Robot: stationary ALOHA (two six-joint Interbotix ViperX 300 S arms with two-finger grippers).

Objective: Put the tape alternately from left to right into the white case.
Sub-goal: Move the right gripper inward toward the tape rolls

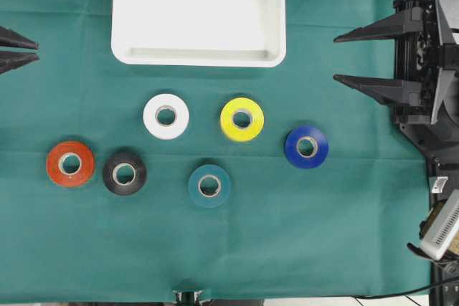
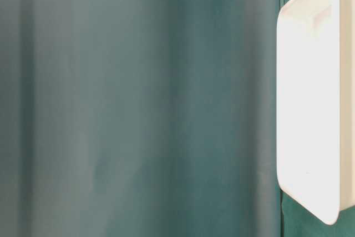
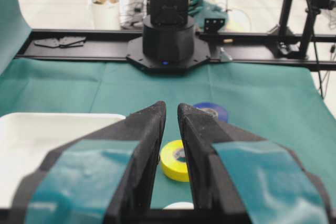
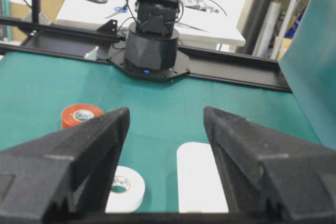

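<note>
Six rolls of tape sit loose on the green cloth [image 1: 344, 249], none in the white case [image 1: 199, 56] yet — the case lies at the far edge of the cloth in the overhead view, a bit left of centre, its inside bare. White roll [image 1: 166, 116] and yellow roll [image 1: 242, 119] are nearest the case, just below its near rim, side by side but apart. Blue roll [image 1: 306, 147] is further toward the right edge, slightly lower. Teal roll [image 1: 209, 185] sits below and between white and yellow. Black roll [image 1: 124, 173] and orange-red roll [image 1: 70, 163] are toward the left edge, just beside each other, nearly touching. All six lie flat, grey cores up. Left gripper [image 1: 14, 48] is at the left edge of the cloth, only its tips in the overhead view, jaws narrow with a thin slit between them, holding nothing; its wrist view shows the same slim gap with the yellow roll in line beyond it. Right gripper [image 1: 358, 59] is parked at the right edge level with the case's near rim — jaws spread wide, nothing between them. Both are well clear of every roll. Table-level view shows only blurred green and one end of the case.
</note>
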